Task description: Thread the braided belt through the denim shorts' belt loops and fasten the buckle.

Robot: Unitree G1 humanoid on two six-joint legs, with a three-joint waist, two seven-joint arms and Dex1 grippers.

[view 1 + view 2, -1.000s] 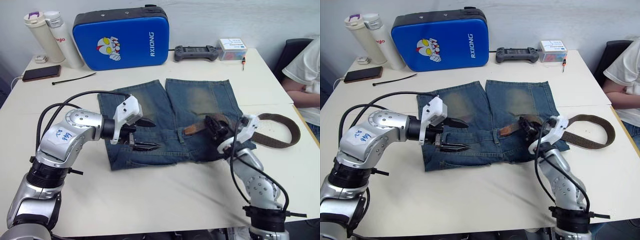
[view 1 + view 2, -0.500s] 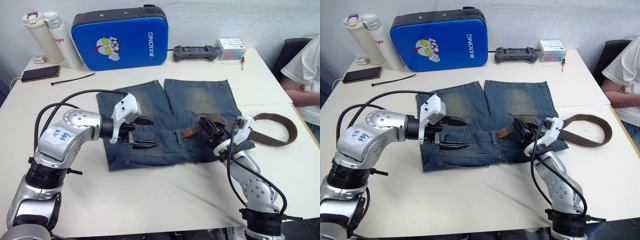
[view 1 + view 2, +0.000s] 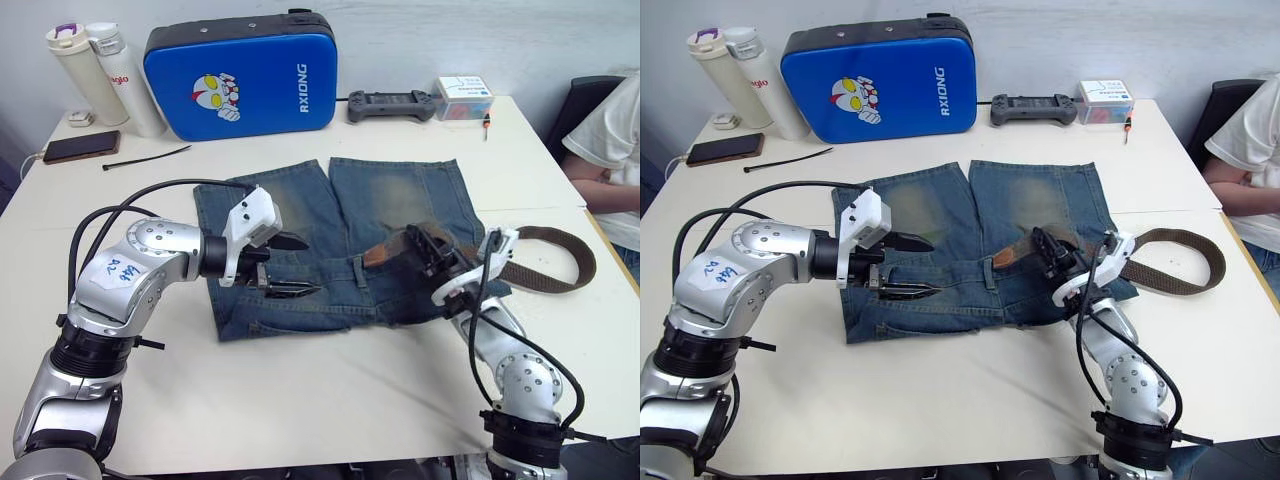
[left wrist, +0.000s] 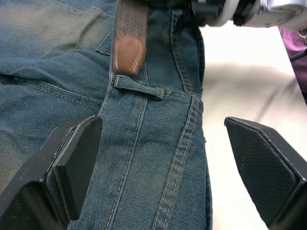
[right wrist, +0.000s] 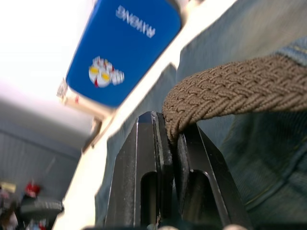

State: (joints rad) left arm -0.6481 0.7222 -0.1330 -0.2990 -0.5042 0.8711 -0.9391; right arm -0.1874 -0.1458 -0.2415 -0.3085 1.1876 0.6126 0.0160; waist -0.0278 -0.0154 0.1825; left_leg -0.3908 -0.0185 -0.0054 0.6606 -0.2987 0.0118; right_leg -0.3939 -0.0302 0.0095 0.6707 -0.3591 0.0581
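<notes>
The denim shorts [image 3: 340, 225] lie flat mid-table, waistband toward me. My right gripper [image 3: 428, 247] is shut on the braided belt [image 5: 240, 91] just behind its tan tip [image 3: 378, 255]. The tip rests over the waistband near the fly. Close in front of the tip lies a belt loop [image 4: 139, 87]. The rest of the belt curves in a loop [image 3: 560, 262] on the table to the right. The buckle is hidden. My left gripper [image 3: 288, 268] hovers open over the waistband's left half, fingers [image 4: 72, 163] spread wide, holding nothing.
A blue case [image 3: 240, 72] stands at the back, with two bottles [image 3: 95, 70], a phone [image 3: 82, 146] and a black cable tie [image 3: 148, 156] to its left. A controller [image 3: 390, 104] and small box [image 3: 465, 97] sit back right. A person [image 3: 610, 150] sits at the right edge.
My right gripper carried the belt tip slightly left, then back right and a little higher over the waistband. The left gripper has stayed in place, open.
</notes>
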